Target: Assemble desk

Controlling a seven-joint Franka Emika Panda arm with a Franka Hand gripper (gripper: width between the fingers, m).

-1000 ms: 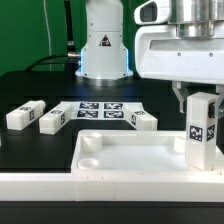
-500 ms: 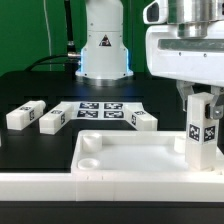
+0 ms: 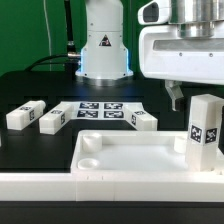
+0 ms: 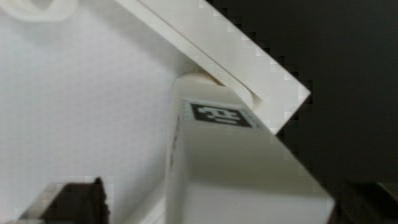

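The desk's wide white rimmed panel lies flat at the front, with a round socket showing in its near corner on the exterior view's left. One white tagged leg stands upright in the panel's corner on the exterior view's right. My gripper hangs just over that leg's top, open. Its one visible finger stands apart from the leg's side. In the wrist view the leg runs between my dark fingertips, neither touching it, with the panel beside it.
Three more tagged legs lie on the black table behind the panel. The marker board lies between them. The arm's base stands at the back. A long white rail edges the front.
The jaws have spread wide and let go of the upright leg. The leg stays standing in the panel's corner.
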